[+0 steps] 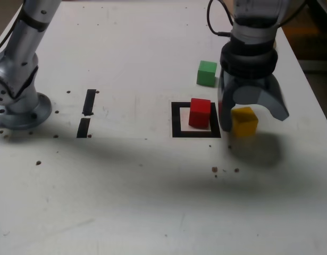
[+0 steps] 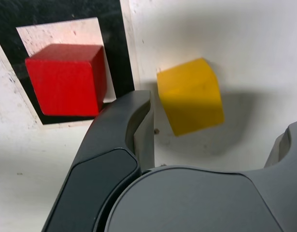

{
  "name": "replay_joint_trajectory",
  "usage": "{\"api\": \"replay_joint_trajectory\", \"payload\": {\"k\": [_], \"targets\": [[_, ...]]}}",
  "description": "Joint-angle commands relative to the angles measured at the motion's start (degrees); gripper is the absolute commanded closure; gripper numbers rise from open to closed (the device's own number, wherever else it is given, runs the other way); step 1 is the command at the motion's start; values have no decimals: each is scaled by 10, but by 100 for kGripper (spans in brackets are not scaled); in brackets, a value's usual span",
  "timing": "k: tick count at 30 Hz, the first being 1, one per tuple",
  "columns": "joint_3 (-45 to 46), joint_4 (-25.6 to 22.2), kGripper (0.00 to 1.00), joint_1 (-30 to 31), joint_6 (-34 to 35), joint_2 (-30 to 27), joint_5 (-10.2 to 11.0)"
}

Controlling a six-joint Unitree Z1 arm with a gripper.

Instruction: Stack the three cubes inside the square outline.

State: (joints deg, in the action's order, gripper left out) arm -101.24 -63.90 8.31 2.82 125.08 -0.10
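Note:
The red cube point(image 1: 200, 112) point(image 2: 66, 79) sits inside the square outline point(image 1: 176, 120) point(image 2: 124, 43) of black tape, toward its near right corner in the exterior view. Just outside the outline, on the exterior view's right, the yellow cube point(image 1: 244, 121) point(image 2: 189, 94) rests on the table, turned slightly askew. My gripper point(image 1: 252, 121) point(image 2: 213, 113) hangs over it, open, with one finger on each side of the yellow cube and a gap to both. The green cube point(image 1: 207, 73) stands alone farther back, behind the outline.
Two short black tape strips point(image 1: 90, 102) point(image 1: 83, 127) lie on the exterior view's left, near the arm's round base point(image 1: 22, 109). The white table's edge point(image 1: 312, 90) runs close on the right. Small dark specks point(image 1: 215, 169) dot the surface.

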Motion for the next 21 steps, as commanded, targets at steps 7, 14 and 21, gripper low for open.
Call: {"api": "replay_joint_trajectory", "payload": {"k": [7,14,21], "targets": [[4,3,12,-11,-2,17,-3],[-2,6,19,-14,-2,36,-5],[-7,15,47,-14,-2,48,-3]]}}
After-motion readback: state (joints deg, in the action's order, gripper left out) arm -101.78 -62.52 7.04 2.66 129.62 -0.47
